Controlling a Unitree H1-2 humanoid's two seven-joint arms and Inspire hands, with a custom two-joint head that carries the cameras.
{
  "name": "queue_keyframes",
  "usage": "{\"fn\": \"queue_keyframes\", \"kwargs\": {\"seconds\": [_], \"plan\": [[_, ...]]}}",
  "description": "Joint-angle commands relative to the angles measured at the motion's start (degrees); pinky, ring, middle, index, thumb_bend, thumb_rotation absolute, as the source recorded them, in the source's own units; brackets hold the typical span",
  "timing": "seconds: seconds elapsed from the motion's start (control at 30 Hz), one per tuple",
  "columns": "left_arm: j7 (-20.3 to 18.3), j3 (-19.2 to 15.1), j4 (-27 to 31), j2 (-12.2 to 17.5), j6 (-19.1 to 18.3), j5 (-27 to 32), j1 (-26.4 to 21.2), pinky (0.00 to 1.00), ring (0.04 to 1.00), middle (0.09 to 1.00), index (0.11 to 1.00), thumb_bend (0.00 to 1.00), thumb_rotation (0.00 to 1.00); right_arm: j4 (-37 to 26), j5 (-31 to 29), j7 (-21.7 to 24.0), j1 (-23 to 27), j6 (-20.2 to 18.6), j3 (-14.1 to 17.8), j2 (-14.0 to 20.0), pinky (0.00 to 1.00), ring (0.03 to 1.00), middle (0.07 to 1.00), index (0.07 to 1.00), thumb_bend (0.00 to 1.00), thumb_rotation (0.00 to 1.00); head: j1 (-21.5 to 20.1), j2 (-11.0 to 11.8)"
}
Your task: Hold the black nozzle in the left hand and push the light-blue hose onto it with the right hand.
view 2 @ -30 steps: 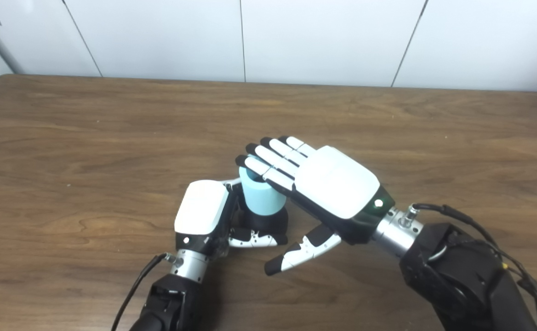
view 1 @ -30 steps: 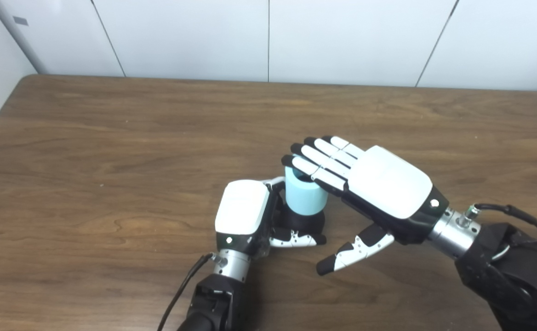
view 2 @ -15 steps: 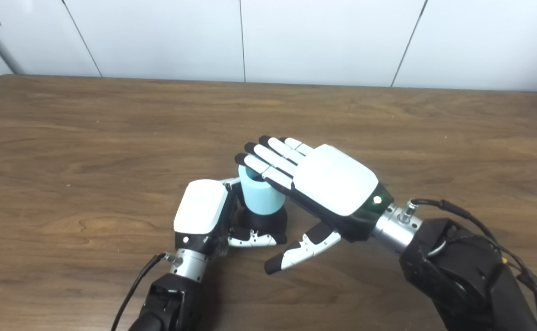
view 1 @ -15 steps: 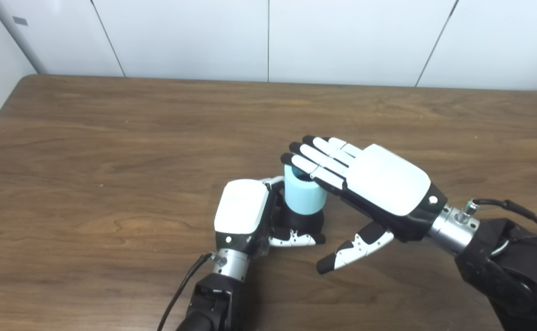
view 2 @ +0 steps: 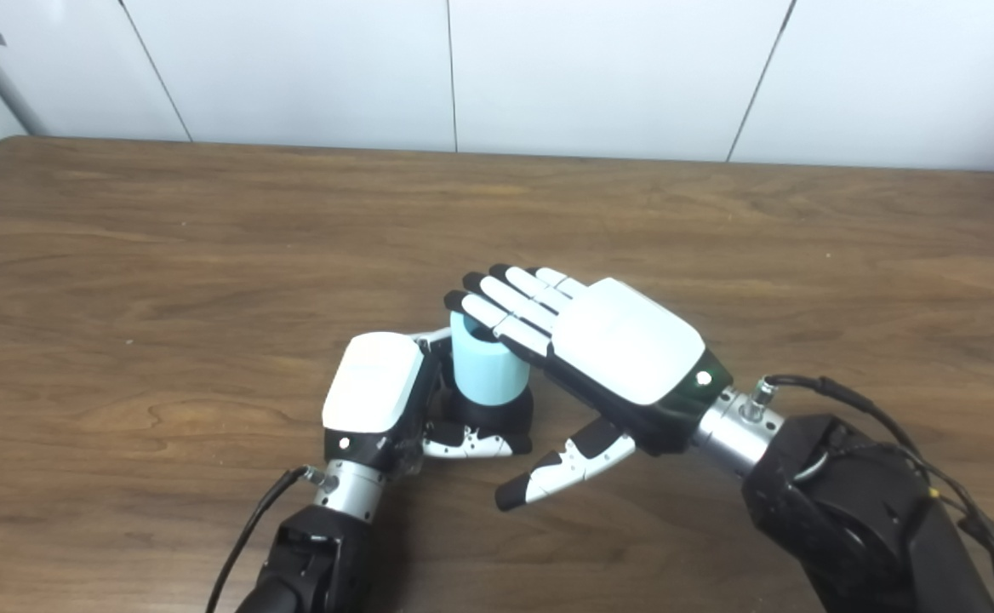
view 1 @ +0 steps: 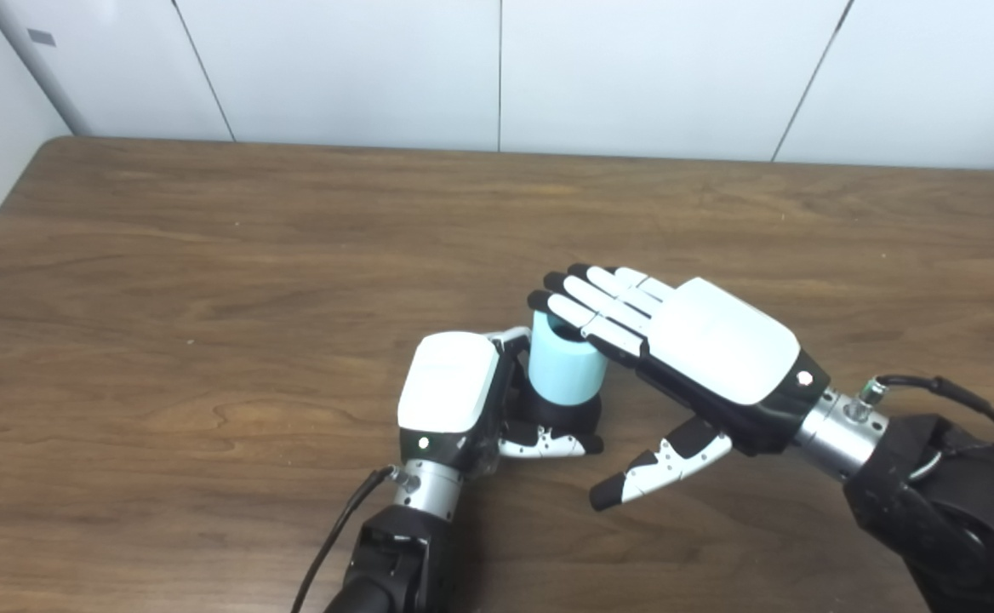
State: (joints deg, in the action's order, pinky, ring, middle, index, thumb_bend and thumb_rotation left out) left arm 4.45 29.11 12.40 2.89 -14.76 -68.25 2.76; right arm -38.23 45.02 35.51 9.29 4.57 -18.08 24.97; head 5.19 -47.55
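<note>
- Light-blue hose [view 1: 567, 369]: a short, stubby, matte pale-blue cylinder, standing upright, open at the top, where a dark hollow shows under the fingers laid over it. Its lower end sits on the black nozzle.
- Black nozzle [view 1: 563, 415]: a round, dark, glossy base, wider than the hose, directly beneath it. It stands on the tabletop near the front centre.
- Left robot hand [view 1: 454, 400]: closed around the nozzle, white back plate facing up. Its thumb [view 2: 476, 443] wraps across the near side of the base, and a fingertip shows at the far side, beside the hose wall.
- Right robot hand [view 1: 701, 358]: flat, fingers extended and held together, gripping nothing. The fingers [view 1: 586, 308] lie over the top rim of the hose; the thumb [view 1: 659, 464] hangs down apart from them, clear of hose and nozzle.
- Tabletop [view 1: 208, 281]: dark wood grain.
- Wall [view 1: 497, 68]: white panels behind the far edge.
</note>
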Motion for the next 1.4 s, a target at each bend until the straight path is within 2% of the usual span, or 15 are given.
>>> {"fn": "queue_keyframes", "kwargs": {"seconds": [0.0,0.23,0.33,0.67,0.73,0.93,1.0,1.2,1.37], "plan": [[-3.0,0.7,-1.4,0.8,-0.2,-0.4,1.7,0.31,0.388,0.449,0.489,0.52,0.00,2.2,0.2,4.0,-2.4,-0.4,-1.6,1.6,0.97,0.965,0.961,0.980,0.68,0.92,0.0,-0.1],[-2.8,0.8,-1.5,0.9,0.0,-0.6,1.5,0.31,0.380,0.475,0.485,0.53,0.00,0.0,0.3,3.8,-0.7,-0.2,-1.2,1.1,0.95,0.976,0.979,0.994,0.67,0.93,-0.4,-0.1],[-2.6,0.9,-1.8,0.9,0.1,-0.8,1.4,0.30,0.374,0.399,0.499,0.52,0.00,-0.5,0.2,4.0,0.3,-0.2,-0.8,1.2,0.96,0.987,0.987,1.000,0.67,0.94,-0.5,-0.1],[-2.2,0.9,-1.8,0.7,0.1,-0.6,1.6,0.30,0.377,0.390,0.500,0.52,0.00,0.4,0.9,5.0,-0.7,-0.3,-1.2,1.5,0.96,0.967,0.973,0.986,0.68,0.92,-0.2,-0.3],[-2.5,0.9,-1.6,0.6,0.0,-0.7,1.6,0.30,0.373,0.457,0.488,0.52,0.00,0.8,1.2,5.1,-1.3,-0.4,-1.5,1.4,0.97,0.967,0.970,0.982,0.68,0.93,-0.2,-0.3],[-2.8,0.9,-1.4,0.7,-0.2,-0.8,1.7,0.30,0.378,0.475,0.485,0.53,0.00,1.9,1.2,5.2,-2.2,-0.4,-2.6,1.3,0.92,0.964,0.975,0.967,0.67,0.88,-0.3,-0.5],[-2.5,0.9,-1.4,0.7,0.0,-0.7,1.8,0.30,0.379,0.412,0.495,0.52,0.00,1.6,0.9,5.2,-1.8,-0.8,-2.4,1.2,0.95,0.987,0.989,0.979,0.67,0.88,-0.4,-0.4],[-2.7,1.1,-1.6,0.7,-0.1,-1.0,1.7,0.31,0.386,0.393,0.498,0.52,0.00,0.0,-0.3,3.1,1.1,-1.3,-0.3,0.4,0.97,1.000,1.000,1.000,0.65,0.92,-0.4,-0.4],[-2.1,1.0,-1.9,0.5,0.0,-0.8,1.7,0.31,0.381,0.391,0.492,0.52,0.00,-2.0,-3.4,4.0,5.3,-3.6,2.2,0.1,1.00,1.000,1.000,1.000,0.63,0.95,-0.4,-0.5]]}}
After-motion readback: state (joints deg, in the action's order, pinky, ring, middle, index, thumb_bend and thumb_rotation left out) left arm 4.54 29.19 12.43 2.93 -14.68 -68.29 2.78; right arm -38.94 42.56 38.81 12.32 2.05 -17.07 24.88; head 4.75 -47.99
